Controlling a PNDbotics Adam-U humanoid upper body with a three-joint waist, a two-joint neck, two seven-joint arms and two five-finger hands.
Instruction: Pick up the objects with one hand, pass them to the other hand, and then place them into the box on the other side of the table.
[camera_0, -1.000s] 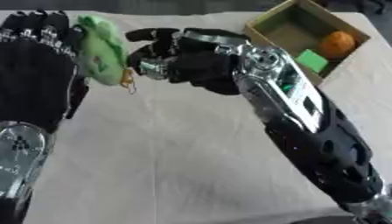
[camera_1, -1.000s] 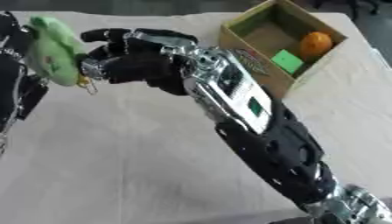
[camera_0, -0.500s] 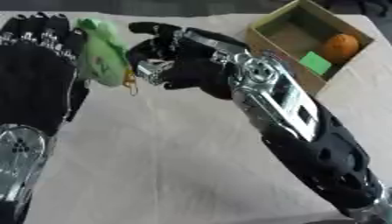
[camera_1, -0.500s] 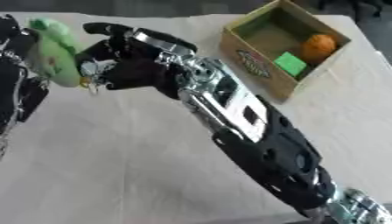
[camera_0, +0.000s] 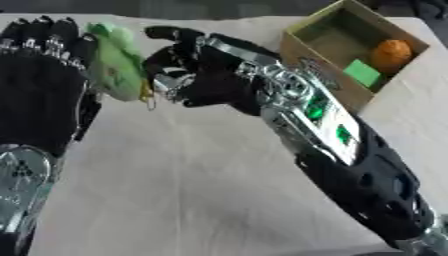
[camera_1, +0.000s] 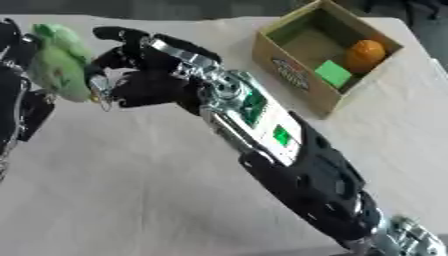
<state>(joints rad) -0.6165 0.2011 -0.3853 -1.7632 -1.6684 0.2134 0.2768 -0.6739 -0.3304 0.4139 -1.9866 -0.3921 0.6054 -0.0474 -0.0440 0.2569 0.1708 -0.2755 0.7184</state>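
Observation:
A soft green toy with a small metal ring hanging under it is up at the far left, above the white cloth. My left hand shows its back, fingers up, and holds the toy against its inner side. From the right, my right hand has reached across, palm towards the toy. Its fingers are spread and its thumb is close by the ring, not closed on the toy. An open cardboard box stands at the far right. It holds an orange ball and a green block.
The white cloth-covered table fills the near part of the view. My right forearm lies diagonally across it, from the lower right up to the toy. The box's near wall faces that arm.
My right hand has edged a little closer to the green toy, fingers still spread. The left hand keeps the toy in the same place.

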